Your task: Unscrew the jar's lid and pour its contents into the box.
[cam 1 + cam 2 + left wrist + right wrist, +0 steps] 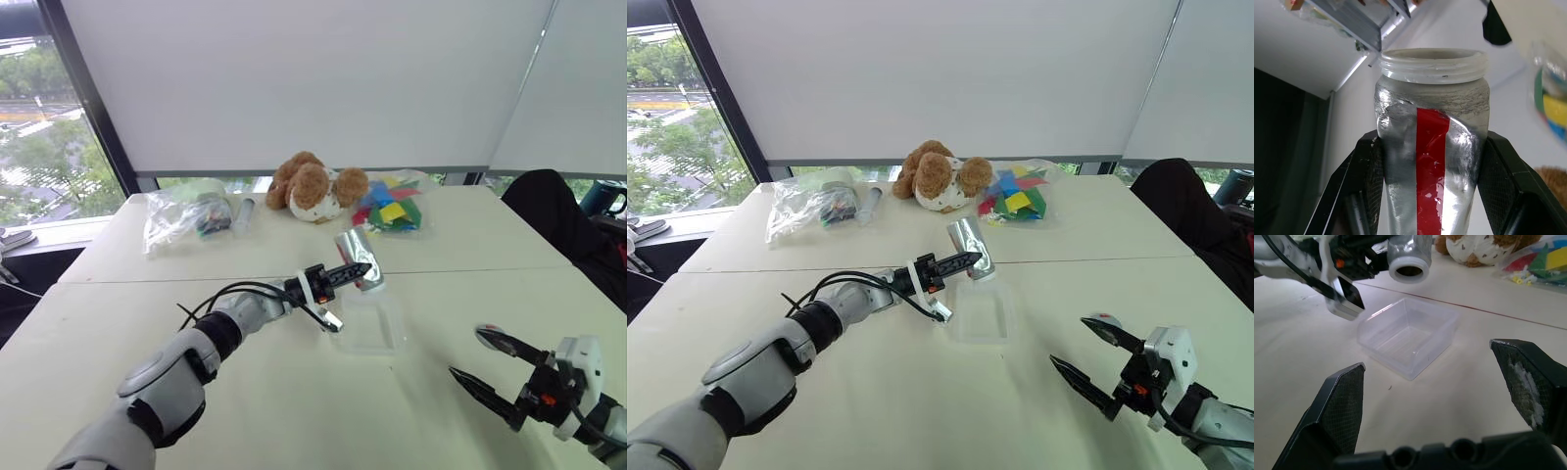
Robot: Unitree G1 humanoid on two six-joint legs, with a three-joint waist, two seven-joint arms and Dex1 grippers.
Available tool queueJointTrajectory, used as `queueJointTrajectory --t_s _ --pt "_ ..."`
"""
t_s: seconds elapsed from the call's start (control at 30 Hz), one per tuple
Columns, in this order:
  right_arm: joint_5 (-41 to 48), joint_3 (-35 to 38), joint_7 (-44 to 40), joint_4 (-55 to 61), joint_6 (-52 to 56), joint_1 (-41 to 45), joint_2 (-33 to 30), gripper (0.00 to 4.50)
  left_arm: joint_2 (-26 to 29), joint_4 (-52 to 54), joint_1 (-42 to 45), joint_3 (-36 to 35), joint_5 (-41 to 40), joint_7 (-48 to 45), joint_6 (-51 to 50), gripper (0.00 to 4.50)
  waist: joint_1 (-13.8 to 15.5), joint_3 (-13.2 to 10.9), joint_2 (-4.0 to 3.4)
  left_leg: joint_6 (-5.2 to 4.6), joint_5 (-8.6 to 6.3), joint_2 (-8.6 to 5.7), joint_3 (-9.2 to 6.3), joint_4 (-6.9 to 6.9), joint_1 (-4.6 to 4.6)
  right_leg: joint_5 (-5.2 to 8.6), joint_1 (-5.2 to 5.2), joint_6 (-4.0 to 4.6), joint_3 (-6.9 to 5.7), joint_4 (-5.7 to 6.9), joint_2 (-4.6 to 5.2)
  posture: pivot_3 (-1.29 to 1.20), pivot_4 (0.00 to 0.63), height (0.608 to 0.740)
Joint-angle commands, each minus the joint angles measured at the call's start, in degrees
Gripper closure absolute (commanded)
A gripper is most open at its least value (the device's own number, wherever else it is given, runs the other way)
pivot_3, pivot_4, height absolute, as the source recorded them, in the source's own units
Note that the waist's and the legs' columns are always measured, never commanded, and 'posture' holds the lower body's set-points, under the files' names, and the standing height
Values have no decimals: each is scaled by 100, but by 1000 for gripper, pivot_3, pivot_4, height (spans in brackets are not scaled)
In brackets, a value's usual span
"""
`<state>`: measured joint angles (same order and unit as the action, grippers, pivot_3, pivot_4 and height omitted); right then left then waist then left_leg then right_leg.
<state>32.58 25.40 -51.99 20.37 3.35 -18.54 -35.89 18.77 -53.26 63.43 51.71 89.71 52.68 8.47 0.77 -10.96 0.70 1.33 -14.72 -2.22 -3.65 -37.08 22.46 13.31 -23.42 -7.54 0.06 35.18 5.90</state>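
We see the left gripper (355, 271) pinching the jar (359, 257) around its silvery, red-striped body, one black finger on each side. The jar hangs in the air over the far edge of the box (373, 320), which sits on the table (245, 392) about mid-width, just nearer than the seam between the two tabletops. The jar is open; its bare threaded mouth (1409, 270) shows no lid.

The key relation: the jar's long axis is tilted, not upright, with the mouth on the lower, near side and above the box's far wall. In the right wrist view the mouth looks dark, and we cannot tell whether anything is inside; the box looks empty there. We judge pouring is under way or about to start, and it needs more tip with the mouth kept inside the box's rim.

The right gripper (493, 368) is spread wide and holds nothing, low near the table's near right corner, well apart from the box. The left arm is clearly the nearer one.

A plush toy (315, 186) and plastic bags (181, 217) lie along the far edge.
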Motion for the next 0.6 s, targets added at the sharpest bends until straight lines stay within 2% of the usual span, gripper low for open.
queueJointTrajectory --t_s 0.03,0.2,0.4,0.47,0.53,0.6 --pt "-33 18 92 220 -130 -49 113 45 -191 -439 346 320 163 483 -478 2465 4 -1 2 0 0 0 0 0 1 0 0 0 0 0 0 0 150 740" --pt "-60 10 112 188 -192 -49 182 45 -277 -811 474 616 145 994 -761 2465 8 -4 6 1 0 -3 0 -1 3 0 0 0 0 -1 5 0 150 740" --pt "-120 -59 143 101 -283 -28 280 45 -97 -670 525 608 -229 1093 -173 2465 2 -4 7 1 -1 -2 -1 0 3 -1 -2 1 0 1 5 0 150 740" --pt "-142 -108 155 71 -292 11 297 45 245 -175 466 264 -1051 783 1313 2465 -4 -5 8 2 -1 -2 -1 0 3 -4 -2 6 0 1 6 0 150 740" --pt "-158 -151 144 37 -297 59 286 45 538 3 373 -119 -2211 -30 3191 2465 -4 -4 6 4 -1 6 1 3 2 -15 -8 24 2 2 8 0 150 740" --pt "-151 -194 90 -18 -329 121 270 45 656 -179 60 -802 -4170 -1859 4487 2465 -6 -1 1 8 1 6 2 3 1 -17 -8 28 2 1 11 0 150 740"
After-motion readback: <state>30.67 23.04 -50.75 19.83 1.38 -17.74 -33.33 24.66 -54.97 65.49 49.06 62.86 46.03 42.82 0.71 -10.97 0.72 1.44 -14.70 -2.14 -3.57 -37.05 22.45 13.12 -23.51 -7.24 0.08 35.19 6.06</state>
